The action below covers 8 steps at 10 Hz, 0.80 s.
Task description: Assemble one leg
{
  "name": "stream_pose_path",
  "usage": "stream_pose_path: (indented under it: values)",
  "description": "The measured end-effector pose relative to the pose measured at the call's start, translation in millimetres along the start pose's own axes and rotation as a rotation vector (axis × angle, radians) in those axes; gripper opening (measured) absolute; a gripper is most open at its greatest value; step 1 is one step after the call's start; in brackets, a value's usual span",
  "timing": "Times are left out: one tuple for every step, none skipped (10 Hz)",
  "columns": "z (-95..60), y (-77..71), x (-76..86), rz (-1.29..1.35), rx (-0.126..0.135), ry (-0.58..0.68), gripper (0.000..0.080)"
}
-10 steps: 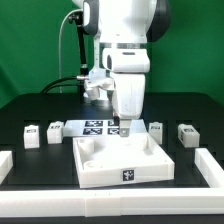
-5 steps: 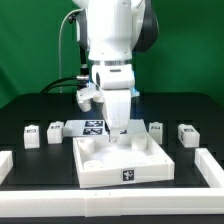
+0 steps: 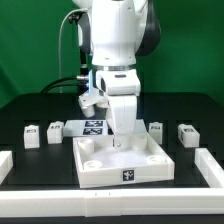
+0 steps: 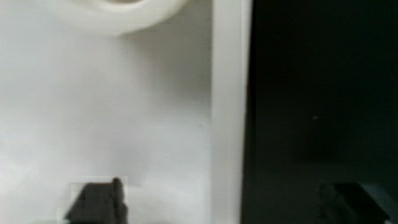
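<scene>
Claw [image 3: 118, 142] is spread and empty, its tips straddling the rear wall of the panel [image 3: 125, 172]. The nearest leg [image 3: 155, 130] stands untouched on the bench [image 3: 50, 165] behind the panel. No leg is fitted; pickup and insertion remain.

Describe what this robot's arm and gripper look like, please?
The arm is glossy white, built of bulky rounded segments with a dark joint cover near the top. A black cable loops beside it. The gripper is a white block ending in two dark fingers.
</scene>
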<state>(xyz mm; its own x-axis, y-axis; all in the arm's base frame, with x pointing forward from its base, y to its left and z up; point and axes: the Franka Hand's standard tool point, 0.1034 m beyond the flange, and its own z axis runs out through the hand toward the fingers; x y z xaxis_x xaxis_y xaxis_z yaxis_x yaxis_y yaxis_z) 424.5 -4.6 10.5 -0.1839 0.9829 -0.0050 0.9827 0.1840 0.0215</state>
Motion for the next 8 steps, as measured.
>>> stream_pose_path:
  values:
    - [0.0, 0.0, 0.0, 0.0, 0.0, 0.0, 0.0388]
    - [0.0, 0.0, 0.0, 0.0, 0.0, 0.0, 0.0388]
    - [0.0, 0.0, 0.0, 0.0, 0.0, 0.0, 0.0188]
    - [0.0, -0.1, 0.0, 0.0, 0.0, 0.0, 0.0068]
    - [0.0, 0.0, -0.1, 0.0, 0.0, 0.0, 0.0068]
    - [0.0, 0.0, -0.1, 0.0, 0.0, 0.0, 0.0057]
    - [0.0, 0.0, -0.1, 0.001, 0.0, 0.0, 0.0057]
    - [0.0, -0.1, -0.1, 0.001, 0.0, 0.0, 0.0057]
